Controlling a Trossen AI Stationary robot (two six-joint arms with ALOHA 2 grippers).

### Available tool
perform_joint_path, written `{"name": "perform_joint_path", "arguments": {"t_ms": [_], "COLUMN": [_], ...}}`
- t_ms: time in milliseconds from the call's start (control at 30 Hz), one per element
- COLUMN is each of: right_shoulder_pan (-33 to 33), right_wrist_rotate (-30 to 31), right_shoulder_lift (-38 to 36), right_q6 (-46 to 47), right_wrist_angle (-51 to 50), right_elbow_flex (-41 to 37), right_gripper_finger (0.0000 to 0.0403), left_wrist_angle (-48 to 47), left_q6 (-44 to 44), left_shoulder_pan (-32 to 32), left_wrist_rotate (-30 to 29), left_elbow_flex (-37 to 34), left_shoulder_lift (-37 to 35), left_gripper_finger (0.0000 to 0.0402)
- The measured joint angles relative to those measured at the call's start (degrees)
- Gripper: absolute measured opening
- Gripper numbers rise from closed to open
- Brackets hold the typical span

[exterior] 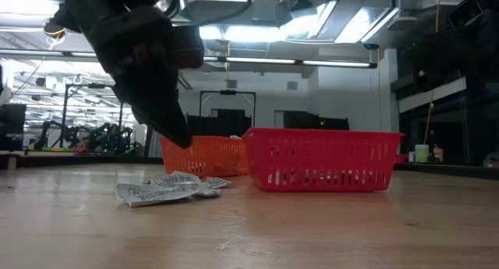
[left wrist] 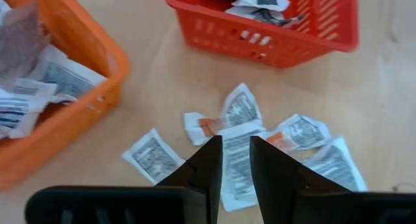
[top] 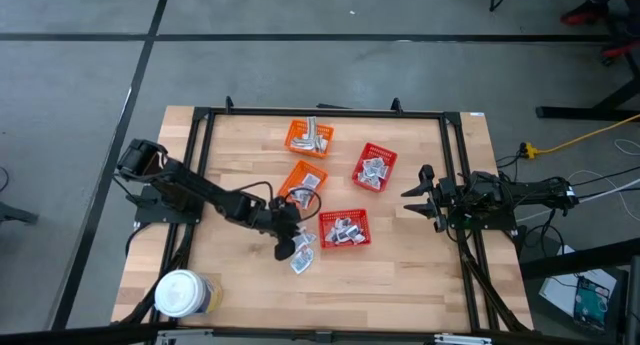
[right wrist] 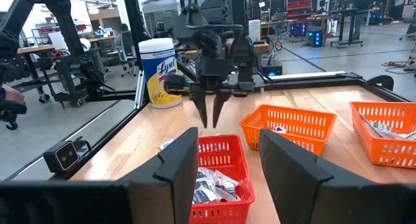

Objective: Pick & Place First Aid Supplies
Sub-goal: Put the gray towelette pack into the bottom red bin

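Small flat silvery-white paper sachets (left wrist: 237,110) with dark print and touches of orange lie loose in an overlapping cluster on the pale wooden tabletop (left wrist: 162,74), between an orange mesh plastic basket (left wrist: 78,113) and a red mesh plastic basket (left wrist: 279,39). They lie flat, their long axes fanned in different directions. The left hand (left wrist: 234,162) hovers just above the cluster, fingers slightly parted, gripping nothing. The right hand (right wrist: 227,159) waits well apart, fingers spread and empty.
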Motion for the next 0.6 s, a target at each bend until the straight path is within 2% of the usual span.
{"name": "perform_joint_path", "arguments": {"t_ms": [133, 400, 600], "right_shoulder_pan": [0.02, 0.0, 0.02], "right_wrist_rotate": [0.0, -0.01, 0.01], "right_shoulder_lift": [0.02, 0.02, 0.02], "right_q6": [0.0, -0.01, -0.01], "right_wrist_angle": [0.0, 0.0, 0.0], "right_elbow_flex": [0.01, -0.01, 0.01], "right_gripper_finger": [0.0163, 0.0163, 0.0163], "left_wrist_angle": [-0.09, 1.03, 2.08], "left_q6": [1.66, 2.28, 2.72], "left_shoulder_pan": [1.56, 4.08, 4.06], "left_wrist_rotate": [0.93, 10.19, 11.39], "left_elbow_flex": [0.0, 0.04, 0.02], "left_shoulder_lift": [0.04, 2.2, 4.56], "left_gripper_finger": [0.0069, 0.0066, 0.0067]}}
